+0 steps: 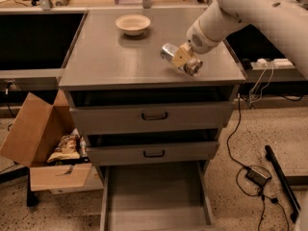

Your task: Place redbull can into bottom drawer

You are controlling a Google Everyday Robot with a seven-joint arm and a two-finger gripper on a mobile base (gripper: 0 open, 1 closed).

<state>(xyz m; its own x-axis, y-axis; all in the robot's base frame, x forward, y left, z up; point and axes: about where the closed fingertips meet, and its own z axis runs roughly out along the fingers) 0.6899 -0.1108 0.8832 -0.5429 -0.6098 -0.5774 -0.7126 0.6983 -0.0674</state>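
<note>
The redbull can (168, 51) is a slim silvery can held on its side, its round shiny end (193, 67) towards the front right. It is over the front right part of the grey cabinet top (110, 61). My gripper (181, 57) comes in from the upper right on a white arm and is shut on the can's middle with tan fingers. The can is held just above the top. The bottom drawer (154, 191) stands pulled out at floor level, a shallow grey tray with nothing in it.
A cream bowl (133, 23) sits at the back of the cabinet top. The two upper drawers (154, 115) are shut. An open cardboard box (33, 138) with snack bags stands left of the cabinet. Cables and a power brick (257, 175) lie on the floor at right.
</note>
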